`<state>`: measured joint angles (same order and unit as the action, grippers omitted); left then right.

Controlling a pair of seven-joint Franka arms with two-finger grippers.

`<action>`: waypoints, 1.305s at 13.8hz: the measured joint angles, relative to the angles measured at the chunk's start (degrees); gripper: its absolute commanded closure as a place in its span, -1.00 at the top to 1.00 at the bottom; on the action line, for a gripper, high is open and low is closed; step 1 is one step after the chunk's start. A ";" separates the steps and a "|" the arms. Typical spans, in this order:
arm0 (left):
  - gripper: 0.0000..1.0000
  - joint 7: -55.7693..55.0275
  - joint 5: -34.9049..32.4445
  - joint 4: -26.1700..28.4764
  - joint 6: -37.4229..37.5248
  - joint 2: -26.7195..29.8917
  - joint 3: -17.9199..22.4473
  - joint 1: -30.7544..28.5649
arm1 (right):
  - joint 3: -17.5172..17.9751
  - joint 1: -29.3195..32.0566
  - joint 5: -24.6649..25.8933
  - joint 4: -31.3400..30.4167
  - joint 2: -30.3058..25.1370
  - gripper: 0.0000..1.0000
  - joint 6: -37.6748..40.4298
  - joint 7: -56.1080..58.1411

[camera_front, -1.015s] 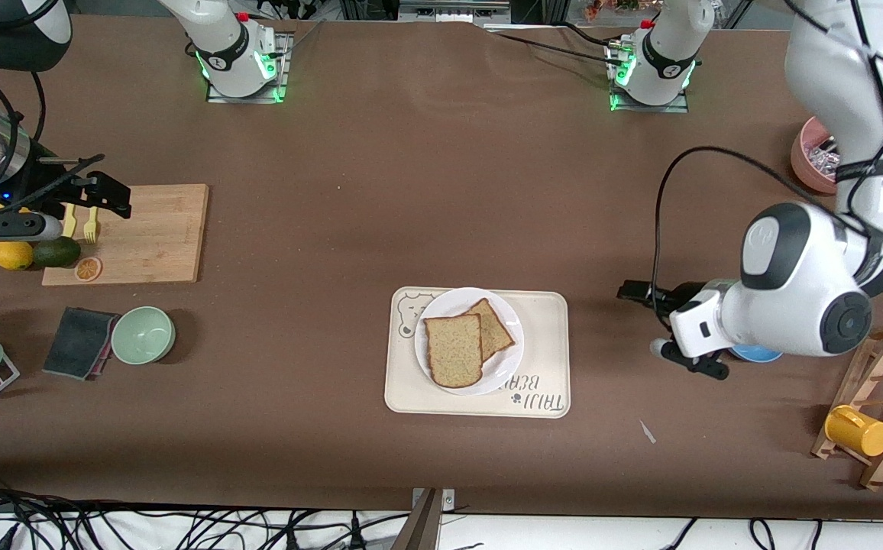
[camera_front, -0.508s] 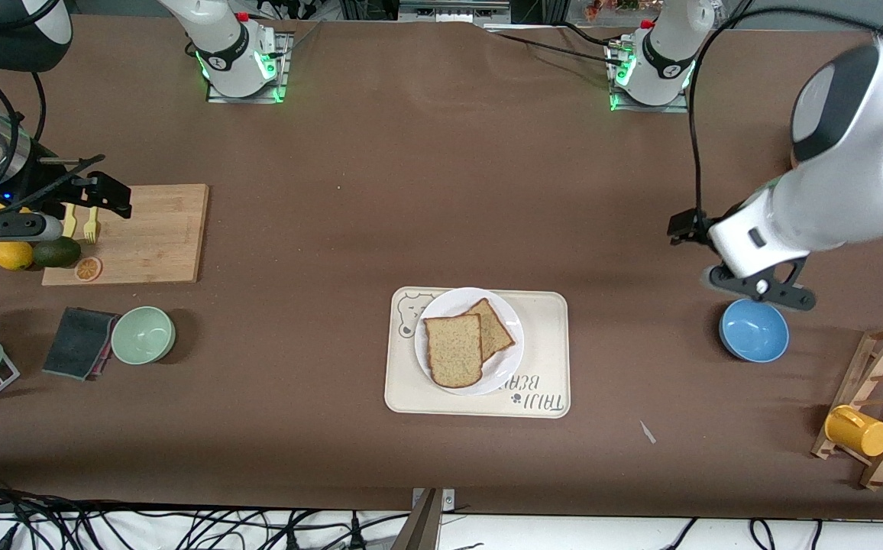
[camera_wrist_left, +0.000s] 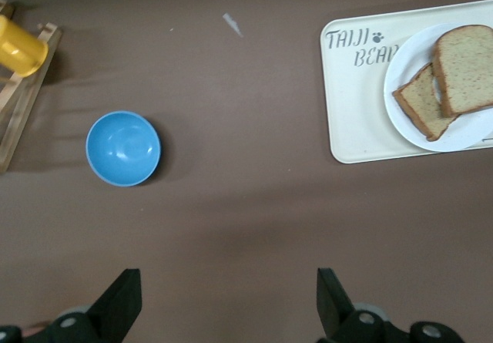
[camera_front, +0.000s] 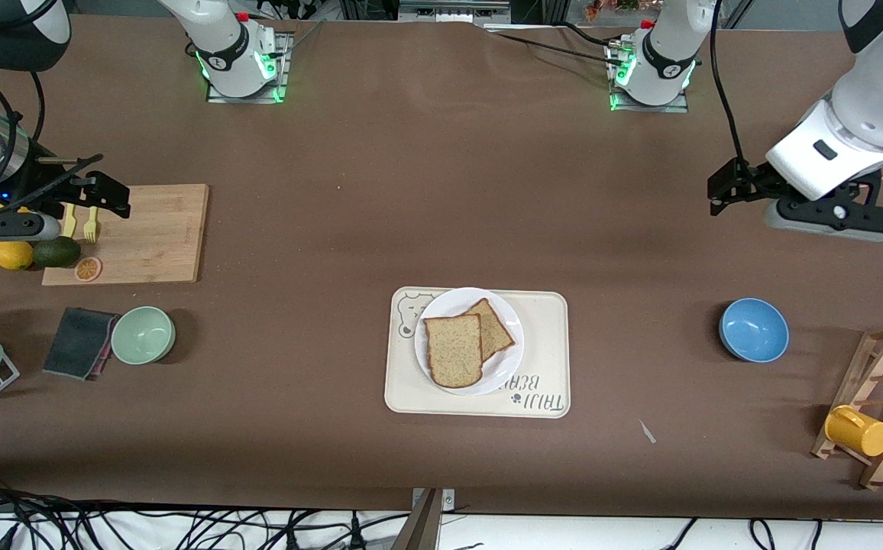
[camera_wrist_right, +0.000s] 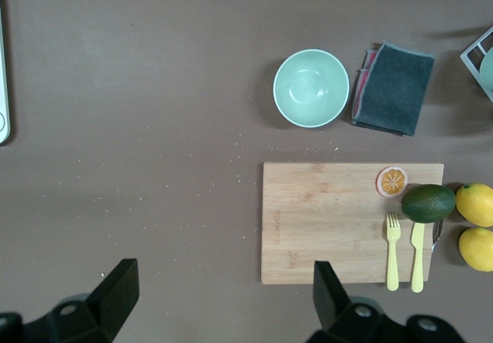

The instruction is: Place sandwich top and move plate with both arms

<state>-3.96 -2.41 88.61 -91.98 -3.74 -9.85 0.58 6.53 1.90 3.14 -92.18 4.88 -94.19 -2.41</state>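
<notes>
The sandwich top (camera_front: 454,350) lies on the white plate (camera_front: 449,302), partly over a second bread slice (camera_front: 496,327). The plate sits on a cream bear-printed tray (camera_front: 545,359) at mid-table. The left wrist view also shows the sandwich top (camera_wrist_left: 466,69), the plate (camera_wrist_left: 470,132) and the tray (camera_wrist_left: 362,112). My left gripper (camera_front: 835,220) hangs open and empty over bare table at the left arm's end; it also shows in its wrist view (camera_wrist_left: 227,312). My right gripper (camera_front: 6,226) waits open and empty over the cutting board's end (camera_wrist_right: 223,300).
A blue bowl (camera_front: 753,330) and a wooden rack with a yellow cup (camera_front: 858,430) stand at the left arm's end. A cutting board (camera_front: 151,233) with a fork, a knife, avocado and lemons, a green bowl (camera_front: 143,334) and a dark cloth (camera_front: 79,342) stand at the right arm's end.
My left arm has risen and swung away from over the blue bowl toward the bases, uncovering the bowl. The right arm, plate and bread have not moved.
</notes>
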 measured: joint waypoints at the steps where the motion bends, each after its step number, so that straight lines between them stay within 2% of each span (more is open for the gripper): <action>1: 1.00 -0.58 0.00 2.36 -0.29 1.77 0.16 -0.03 | 0.00 0.00 0.00 0.00 0.00 1.00 0.00 0.00; 3: 1.00 -1.36 0.00 5.97 -0.52 3.97 0.23 -0.04 | -0.03 0.00 0.00 0.00 0.00 1.00 0.01 -0.02; 5: 1.00 -1.66 0.18 7.14 -1.01 4.17 0.37 -0.04 | -0.06 0.00 0.00 0.00 0.00 1.00 0.02 -0.03; 18: 1.00 -2.08 0.46 6.97 -1.29 4.03 0.54 -0.06 | -0.05 0.00 -0.01 -0.17 0.04 1.00 0.01 -0.03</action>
<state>-6.04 -1.95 95.58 -93.27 0.30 -9.32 0.52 6.49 1.90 3.12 -92.36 4.93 -94.18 -2.44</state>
